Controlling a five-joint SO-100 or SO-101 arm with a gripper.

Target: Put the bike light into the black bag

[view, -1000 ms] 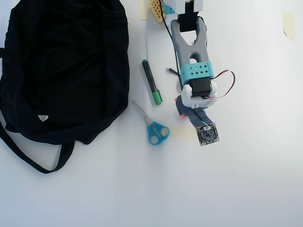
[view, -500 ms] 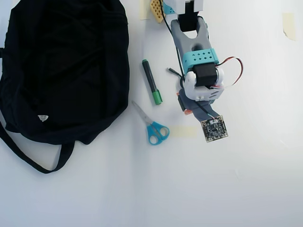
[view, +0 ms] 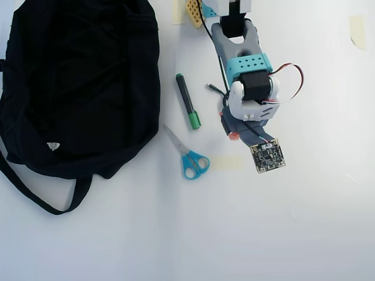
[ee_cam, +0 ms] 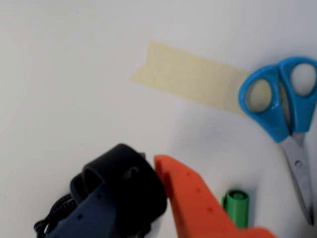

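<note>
In the wrist view the hand (ee_cam: 148, 173) is sitting low over the white desk (ee_cam: 64, 74), and the bike light (ee_cam: 124, 186) is lying between its two fingers: a dark blue finger (ee_cam: 81, 218) is coming in from the lower left under the light's black body, and an orange finger (ee_cam: 193, 198) is pressing against its right side. The jaws are standing only as far apart as the light is wide, so the hand is clenching on the bike light. A bit of black braided cord is showing at the lower left edge beside the dark finger.

Just right of the orange finger the green end of a marker (ee_cam: 235, 206) is poking into view, and farther right a pair of blue-handled scissors (ee_cam: 282, 104) is lying on the desk. A strip of tan tape (ee_cam: 188, 77) is stuck to the desk above the hand.

In the overhead view the hand (view: 231, 130) is mostly hiding under the arm's white and grey wrist, so the bike light itself is not showing there. The black bag (view: 76, 88) is lying at the left of that view, well apart from the hand, with the marker (view: 188, 109) and the scissors (view: 188, 158) lying between them.
</note>
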